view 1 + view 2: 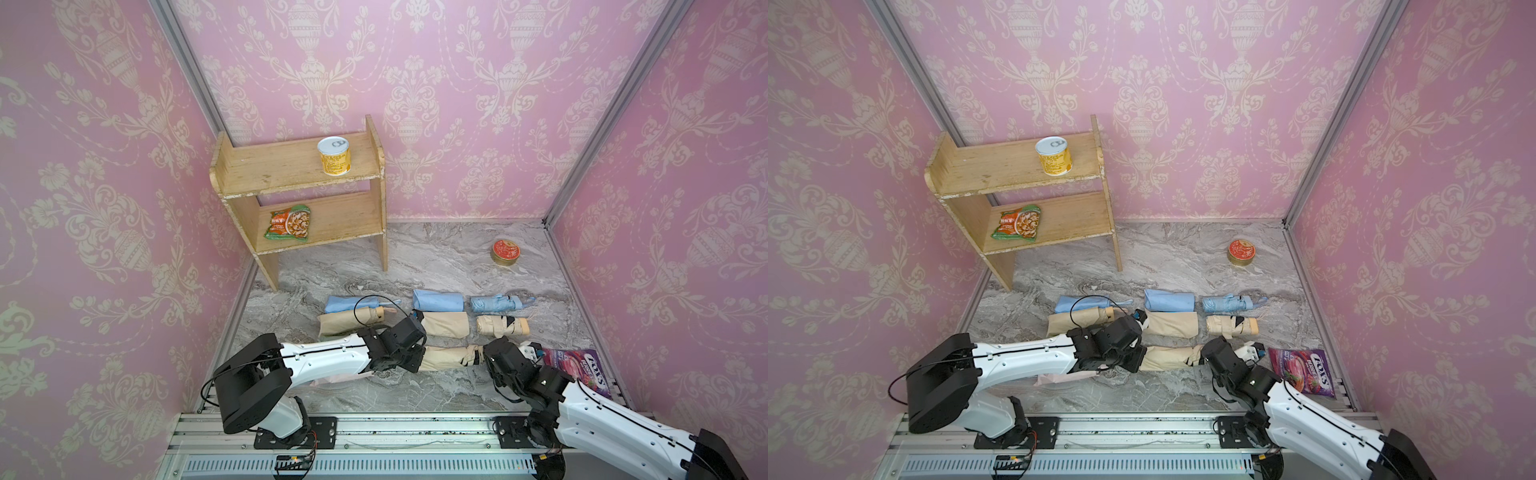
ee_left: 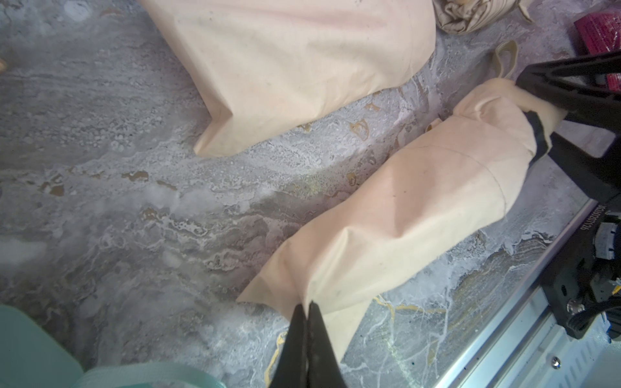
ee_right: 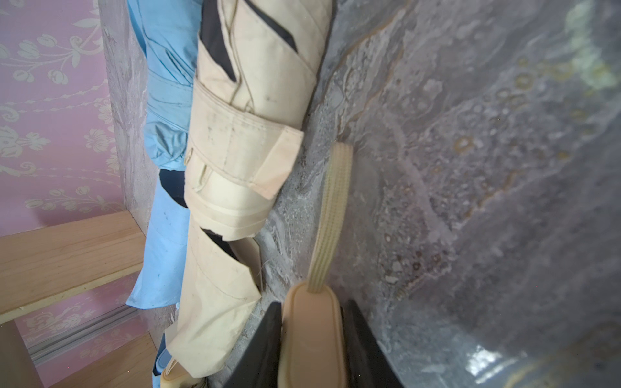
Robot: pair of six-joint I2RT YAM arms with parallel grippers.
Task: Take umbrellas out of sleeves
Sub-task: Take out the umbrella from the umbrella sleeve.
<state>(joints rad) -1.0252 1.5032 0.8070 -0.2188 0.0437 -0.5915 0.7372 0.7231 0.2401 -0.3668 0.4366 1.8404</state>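
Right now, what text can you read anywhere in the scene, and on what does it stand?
"BERRIES": on the purple bag, small letters; the bigger white brand word beside it I cannot read for sure.
Yellow can: label print too small to read.
Snack packet: characters blurred.
Red tin: lid print too small.
Arm sticker, in the left wrist view: a row of digits, too blurred to quote.

The left arm (image 1: 328,359) and right arm (image 1: 611,424) had white shells, black joints and boxy black shoulder housings. Thin black cables (image 1: 320,351) ran along them and looped loose near the joints. The fingers (image 2: 292,349) were black tapered wedges.
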